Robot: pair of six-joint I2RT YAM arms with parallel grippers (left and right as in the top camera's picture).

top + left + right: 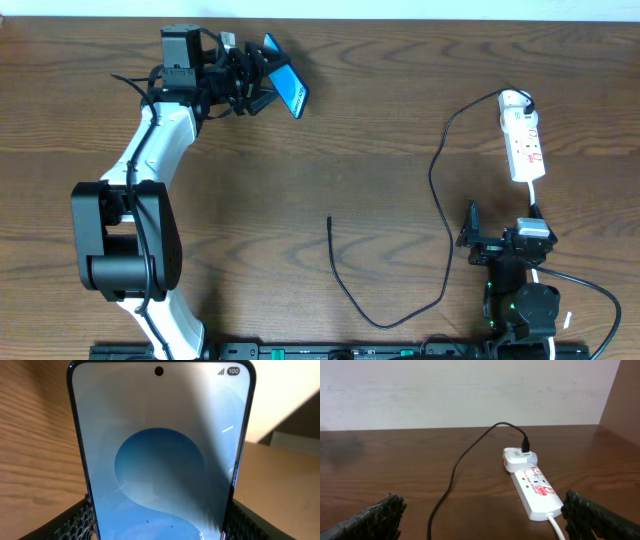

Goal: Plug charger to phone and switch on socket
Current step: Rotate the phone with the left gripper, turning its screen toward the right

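My left gripper is shut on the phone, holding it off the table at the back left with its blue screen tilted. In the left wrist view the phone fills the frame, and its edges sit between my two fingers. The charger, a thin black cable, runs from a white adapter at the socket's far end and loops down to a free plug tip lying mid-table. The white socket lies at the right. My right gripper stands open just short of the socket, holding nothing.
A white mains lead leaves the socket's near end toward my right arm. The charger cable crosses the wood to the left of my right gripper. A pale wall stands behind the table's far edge.
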